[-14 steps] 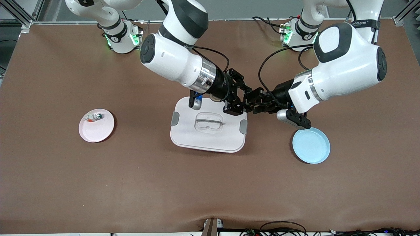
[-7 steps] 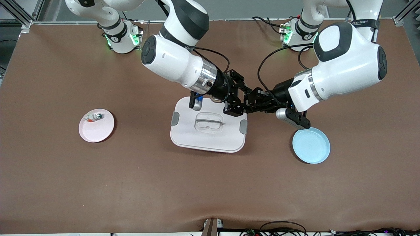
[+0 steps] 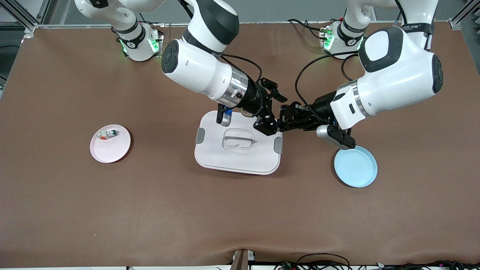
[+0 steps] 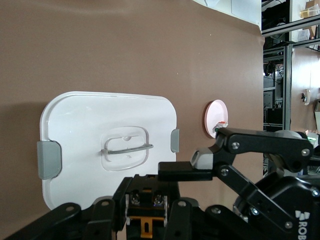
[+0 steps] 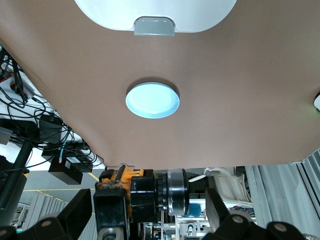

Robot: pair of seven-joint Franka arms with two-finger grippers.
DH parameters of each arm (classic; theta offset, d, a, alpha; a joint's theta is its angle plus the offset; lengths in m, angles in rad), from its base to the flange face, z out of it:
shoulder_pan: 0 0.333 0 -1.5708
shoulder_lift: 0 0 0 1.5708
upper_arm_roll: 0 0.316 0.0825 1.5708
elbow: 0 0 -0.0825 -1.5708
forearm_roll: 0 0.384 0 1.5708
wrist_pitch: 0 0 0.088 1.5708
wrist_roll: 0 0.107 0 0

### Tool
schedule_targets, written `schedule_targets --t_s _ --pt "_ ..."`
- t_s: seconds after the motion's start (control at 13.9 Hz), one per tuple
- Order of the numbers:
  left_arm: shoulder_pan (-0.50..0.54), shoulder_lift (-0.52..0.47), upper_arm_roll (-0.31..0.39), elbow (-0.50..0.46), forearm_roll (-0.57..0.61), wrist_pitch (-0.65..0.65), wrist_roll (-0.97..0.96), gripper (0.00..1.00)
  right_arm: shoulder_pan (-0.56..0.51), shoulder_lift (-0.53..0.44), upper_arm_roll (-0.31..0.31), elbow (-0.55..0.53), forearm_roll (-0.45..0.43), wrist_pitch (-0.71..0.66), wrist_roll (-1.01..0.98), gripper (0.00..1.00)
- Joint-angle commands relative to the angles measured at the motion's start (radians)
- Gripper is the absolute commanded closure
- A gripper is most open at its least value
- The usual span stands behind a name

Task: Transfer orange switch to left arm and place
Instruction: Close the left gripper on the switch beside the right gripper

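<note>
The orange switch (image 4: 146, 202), a small black block with an orange band, sits clamped between the fingers of my left gripper (image 4: 146, 212), which is shut on it. In the right wrist view the switch (image 5: 150, 197) shows its round ringed end between the widely spread fingers of my right gripper (image 5: 147, 215), which is open and does not touch it. Both grippers meet in the air over the box's corner at the left arm's end: right gripper (image 3: 275, 112), left gripper (image 3: 284, 117). The white box (image 3: 238, 157) lies on the table below them.
A blue plate (image 3: 355, 167) lies toward the left arm's end of the table, just under the left wrist. A pink plate (image 3: 110, 148) toward the right arm's end holds a small white-and-green part (image 3: 106, 133). Brown table surface surrounds the box.
The right gripper's fingers have spread open, letting go of the switch. The left gripper closed on the switch and keeps it. Both arms stayed nearly in place.
</note>
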Motion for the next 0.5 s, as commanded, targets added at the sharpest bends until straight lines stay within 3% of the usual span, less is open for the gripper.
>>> schedule_targets --t_s 0.0,0.43 --pt "0.009 0.004 0.001 0.014 -0.011 -0.003 0.022 1.0 0.009 0.011 -0.012 0.026 0.008 -0.012 -0.003 0.0" --pt "0.039 -0.044 0.004 0.013 0.009 -0.096 0.017 1.0 -0.035 -0.001 -0.016 0.025 -0.02 -0.101 -0.252 0.0"
